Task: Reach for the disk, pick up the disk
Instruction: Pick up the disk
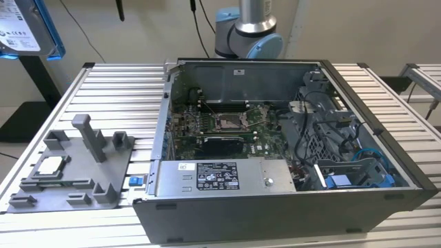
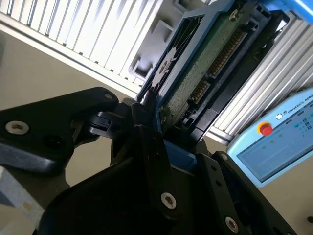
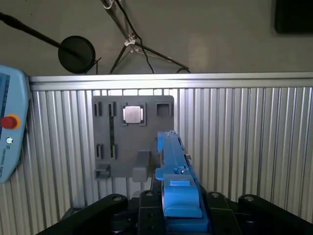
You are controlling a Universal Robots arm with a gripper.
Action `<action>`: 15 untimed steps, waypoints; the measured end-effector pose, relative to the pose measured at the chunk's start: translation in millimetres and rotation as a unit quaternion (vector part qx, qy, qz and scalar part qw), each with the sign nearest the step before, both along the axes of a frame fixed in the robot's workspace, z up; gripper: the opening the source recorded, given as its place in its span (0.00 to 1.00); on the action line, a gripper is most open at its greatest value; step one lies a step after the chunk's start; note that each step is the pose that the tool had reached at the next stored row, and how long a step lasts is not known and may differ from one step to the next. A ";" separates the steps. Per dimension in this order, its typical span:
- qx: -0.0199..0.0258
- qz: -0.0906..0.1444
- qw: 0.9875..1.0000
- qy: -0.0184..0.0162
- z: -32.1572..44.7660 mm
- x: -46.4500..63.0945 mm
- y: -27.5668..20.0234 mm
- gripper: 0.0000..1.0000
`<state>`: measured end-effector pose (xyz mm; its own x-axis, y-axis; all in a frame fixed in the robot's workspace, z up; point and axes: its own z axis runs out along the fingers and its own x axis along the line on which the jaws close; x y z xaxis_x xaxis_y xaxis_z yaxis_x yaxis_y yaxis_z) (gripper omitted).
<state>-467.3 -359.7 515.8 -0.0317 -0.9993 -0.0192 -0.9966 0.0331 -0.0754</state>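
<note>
The disk (image 1: 22,27) hangs high at the exterior view's far left, above and beyond the table's edge; its white label and blue side rails face the camera. In the second wrist view the disk (image 2: 210,63) shows its green circuit-board underside and connector, and my gripper (image 2: 176,129) is shut on its blue-railed end, one black finger (image 2: 146,122) on each side. In the first wrist view the disk (image 3: 171,152) stands edge-on as a blue rail rising from the gripper (image 3: 178,200), well above the table.
An open computer case (image 1: 386,206) fills the table's middle and right, with a blue bracket (image 1: 358,178) inside. A grey fixture plate (image 1: 103,204) holding a small silver chip (image 1: 49,165) lies at the left. A teach pendant (image 2: 274,142) rests by the slatted table.
</note>
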 end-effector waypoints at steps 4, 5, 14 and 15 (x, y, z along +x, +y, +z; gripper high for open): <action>0.000 0.000 1.000 0.000 0.0 0.1 0.0 0.00; 0.000 0.000 1.000 0.000 0.0 0.4 0.0 0.00; 0.000 0.000 1.000 0.000 0.0 11.4 0.0 0.00; 0.000 0.000 1.000 0.000 0.0 12.8 0.0 0.00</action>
<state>-454.4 -359.7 515.8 -0.0317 -0.9993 -0.0192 -0.9966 0.0331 -0.0754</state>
